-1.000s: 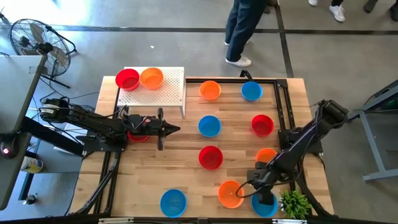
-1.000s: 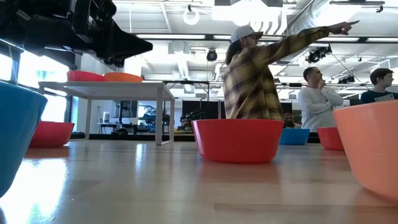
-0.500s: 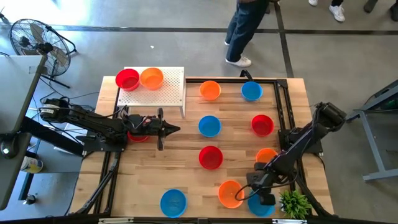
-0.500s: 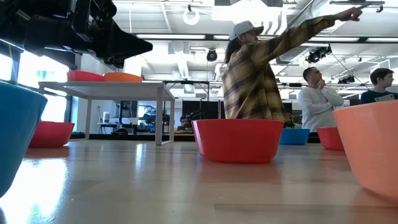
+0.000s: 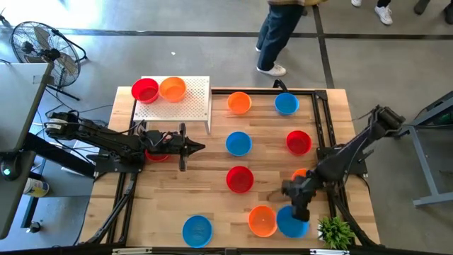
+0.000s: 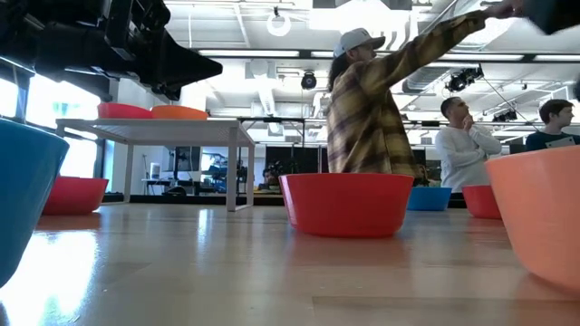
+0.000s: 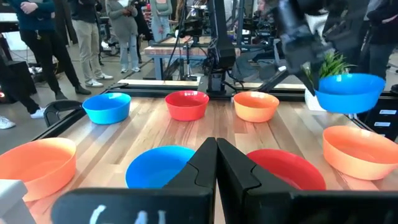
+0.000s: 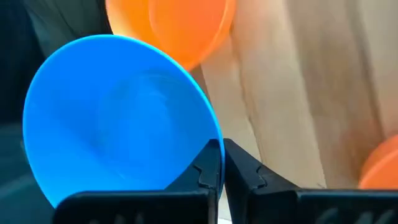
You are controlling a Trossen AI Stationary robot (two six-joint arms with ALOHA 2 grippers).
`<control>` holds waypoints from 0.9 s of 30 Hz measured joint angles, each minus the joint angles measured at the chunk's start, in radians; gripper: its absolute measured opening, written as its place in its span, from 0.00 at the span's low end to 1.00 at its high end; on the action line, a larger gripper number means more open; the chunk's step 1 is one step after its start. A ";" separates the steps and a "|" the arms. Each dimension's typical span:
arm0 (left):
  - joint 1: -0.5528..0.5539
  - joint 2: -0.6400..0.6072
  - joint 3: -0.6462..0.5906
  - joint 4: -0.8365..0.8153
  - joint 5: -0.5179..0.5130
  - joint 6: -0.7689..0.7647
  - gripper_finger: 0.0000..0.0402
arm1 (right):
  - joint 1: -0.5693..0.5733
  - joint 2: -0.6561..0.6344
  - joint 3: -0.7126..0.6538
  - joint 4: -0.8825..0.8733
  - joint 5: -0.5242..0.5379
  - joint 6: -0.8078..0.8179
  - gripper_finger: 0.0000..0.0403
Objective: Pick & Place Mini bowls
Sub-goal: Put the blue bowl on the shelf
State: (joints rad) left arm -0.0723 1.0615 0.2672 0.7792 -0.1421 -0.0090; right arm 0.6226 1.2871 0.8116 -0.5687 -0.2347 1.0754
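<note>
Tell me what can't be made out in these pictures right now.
- High view: the red bowl under the left gripper is mostly covered by that arm.
- High view: the orange bowl near the right arm is largely hidden behind it.
- Right wrist view: how much of the blue bowl rim sits between the right gripper fingers is hidden by the fingers themselves.
- Low view: the near blue bowl is cut off at the edge.
</note>
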 joint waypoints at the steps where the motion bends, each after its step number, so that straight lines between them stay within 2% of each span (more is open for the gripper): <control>1: 0.000 0.000 0.000 0.000 0.000 0.000 0.00 | -0.032 -0.016 0.000 -0.001 0.000 0.007 0.01; 6: 0.000 0.000 0.000 -0.005 0.006 0.000 0.00 | -0.240 -0.051 0.028 -0.096 0.009 0.013 0.01; 9: 0.000 0.000 0.001 -0.005 0.028 0.001 0.00 | -0.376 -0.021 0.107 -0.203 0.022 -0.103 0.01; 13: 0.000 0.000 0.003 -0.013 0.037 0.004 0.00 | -0.539 0.068 0.265 -0.319 0.071 -0.273 0.01; 17: 0.000 0.000 0.050 -0.125 0.041 0.036 0.00 | -0.678 0.198 0.409 -0.369 0.072 -0.409 0.01; 21: 0.000 0.000 0.122 -0.288 0.042 0.068 0.00 | -0.759 0.347 0.532 -0.397 0.074 -0.546 0.01; 27: -0.001 0.000 0.235 -0.509 0.026 0.084 0.01 | -0.803 0.539 0.722 -0.425 0.079 -0.685 0.01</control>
State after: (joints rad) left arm -0.0731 1.0615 0.5027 0.2701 -0.1162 0.0754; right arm -0.1808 1.8260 1.5337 -0.9939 -0.1556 0.3901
